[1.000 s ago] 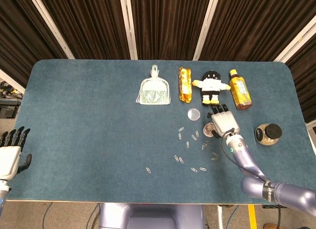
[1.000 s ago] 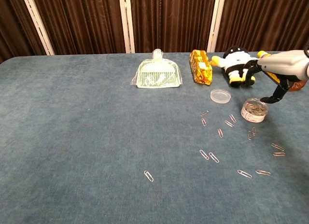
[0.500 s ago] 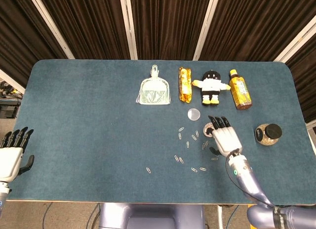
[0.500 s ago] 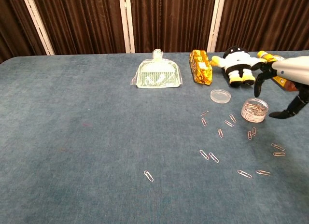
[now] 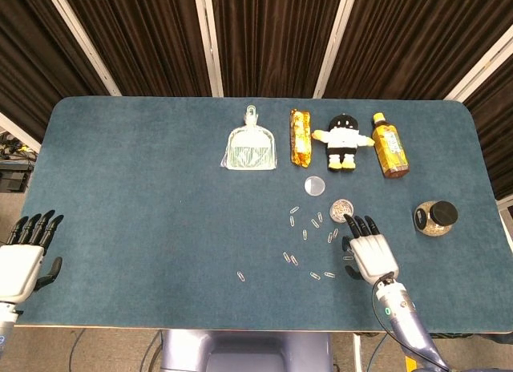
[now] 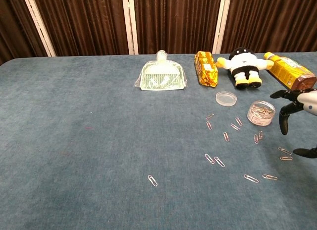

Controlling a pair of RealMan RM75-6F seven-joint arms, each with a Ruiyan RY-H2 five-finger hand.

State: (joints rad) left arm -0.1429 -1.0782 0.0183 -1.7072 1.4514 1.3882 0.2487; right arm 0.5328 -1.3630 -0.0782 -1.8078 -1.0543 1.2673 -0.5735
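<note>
My right hand (image 5: 371,256) hovers near the table's front edge, fingers spread wide, holding nothing; fingertips (image 6: 283,128) point down beside the scattered paper clips (image 5: 313,232). Nearest thing: small clear tub of clips (image 5: 342,208), just ahead of the fingers, not touching, upright, lid off. Its round clear lid (image 5: 314,185) lies flat a bit further back-left. One stray clip (image 5: 240,275) sits well apart to the left.

My left hand (image 5: 22,256) is off the table's left front corner, fingers apart, empty, nowhere near anything.

Right of the tub, near the table's right edge: a squat jar w/ black lid (image 5: 435,216), standing upright.

Back row, left to right: pale green dustpan (image 5: 251,148) in clear wrap, gold-wrapped snack pack (image 5: 300,136), black-and-white plush toy (image 5: 343,141), bottle of brown drink (image 5: 389,144) lying on its side. Bottle has a yellow label, snack pack has print, but can't read either – too small.

Surface: teal felt-like tabletop (image 5: 136,188), rounded corners. Behind: dark brown curtain (image 5: 264,35) w/ pale vertical strips.
</note>
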